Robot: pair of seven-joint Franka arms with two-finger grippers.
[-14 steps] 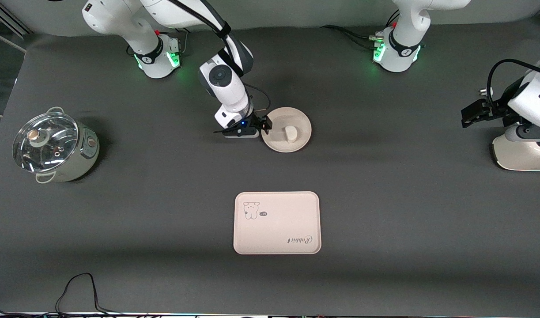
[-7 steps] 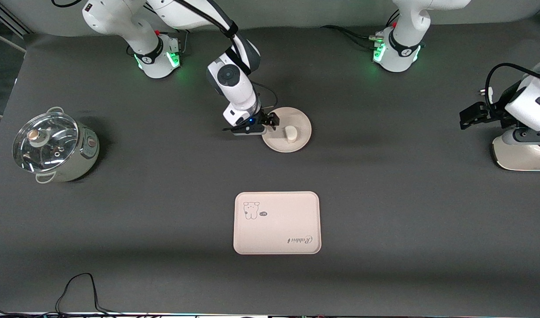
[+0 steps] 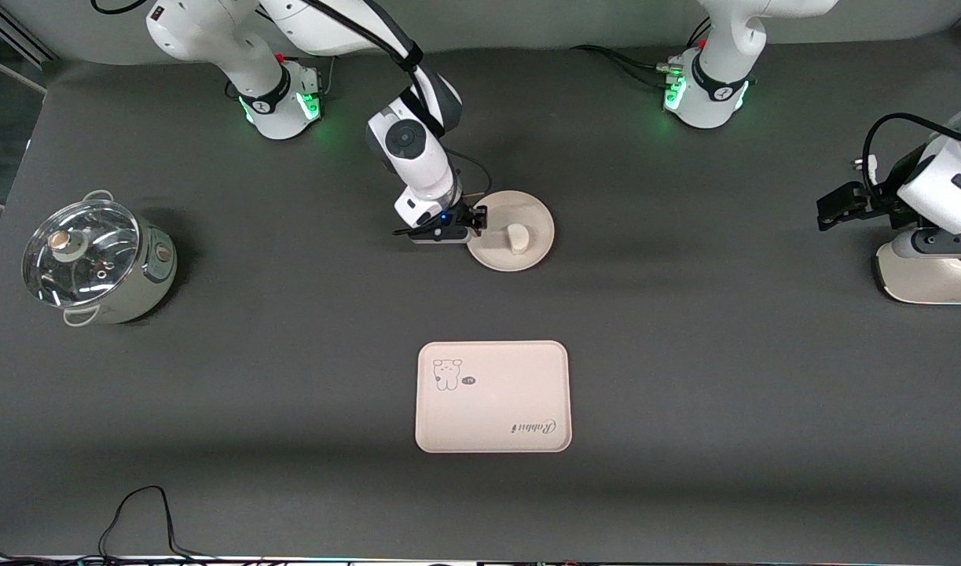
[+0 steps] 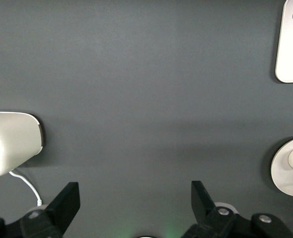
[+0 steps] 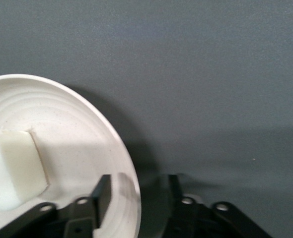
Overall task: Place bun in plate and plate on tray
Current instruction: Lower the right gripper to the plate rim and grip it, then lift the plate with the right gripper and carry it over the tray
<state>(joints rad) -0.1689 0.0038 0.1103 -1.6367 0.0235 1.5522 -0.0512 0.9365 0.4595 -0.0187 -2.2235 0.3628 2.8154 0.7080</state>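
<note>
A pot [image 3: 95, 261] with a glass lid stands on the surface [image 3: 684, 354] at the right arm's end. The right gripper [image 3: 474, 222] sits at the plate [image 3: 527, 212] edge, its jaws closing and straddling the rim, one finger [image 5: 103, 194] over the plate's inside and the other outside. The bun [image 3: 516, 237] lies on the plate, near its middle. The tray [image 3: 493, 397] rests nearer the camera than the plate, well apart from it. The left arm waits at its own end, left gripper [image 3: 838, 206] over the surface beside a white appliance [image 3: 924, 271], jaws released.
</note>
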